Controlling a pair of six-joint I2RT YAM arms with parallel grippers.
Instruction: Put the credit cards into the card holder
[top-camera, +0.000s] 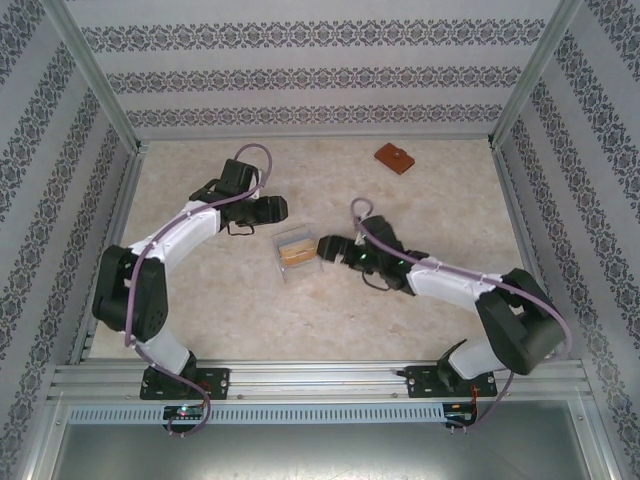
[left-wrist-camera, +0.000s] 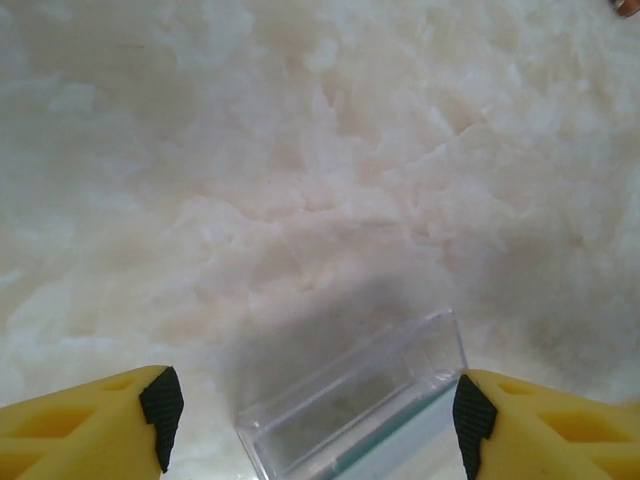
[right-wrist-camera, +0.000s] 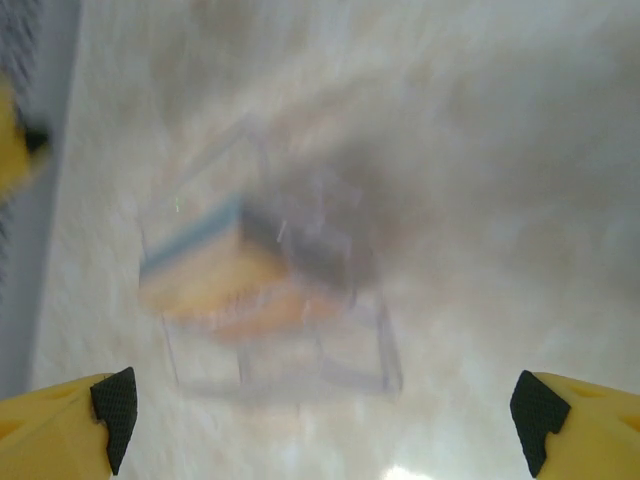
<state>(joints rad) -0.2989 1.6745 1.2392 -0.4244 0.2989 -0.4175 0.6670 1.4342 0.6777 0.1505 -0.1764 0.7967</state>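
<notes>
Two claws gape wide, holding nothing: left claw (left-wrist-camera: 318, 420) hangs near the clear case (top-camera: 295, 250), right claw (right-wrist-camera: 325, 420) just beside it. Cards (right-wrist-camera: 205, 270) sit inside the case; the wallet (top-camera: 395, 157) lies well apart.

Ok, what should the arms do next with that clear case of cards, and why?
Probably close the right gripper on the clear case to steady it: the case lies between its open jaws, the credit cards sit inside, and the left gripper hovers open, facing them.
</notes>
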